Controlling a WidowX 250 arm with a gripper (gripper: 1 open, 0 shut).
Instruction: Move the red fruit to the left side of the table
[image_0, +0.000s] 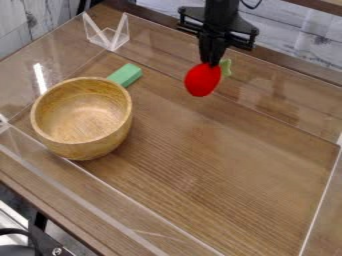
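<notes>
Bright, even light — soft glare on the table (201, 150) and its acrylic walls; low-resolution, slightly soft.

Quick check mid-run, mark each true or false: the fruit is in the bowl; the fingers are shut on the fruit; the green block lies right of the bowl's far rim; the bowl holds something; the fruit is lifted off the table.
1. The fruit is in the bowl. False: it hangs from the gripper, right of the bowl.
2. The fingers are shut on the fruit. True.
3. The green block lies by the bowl's far rim, to its right. True.
4. The bowl holds something. False: it is empty.
5. The fruit is lifted off the table. True, apparently.
</notes>
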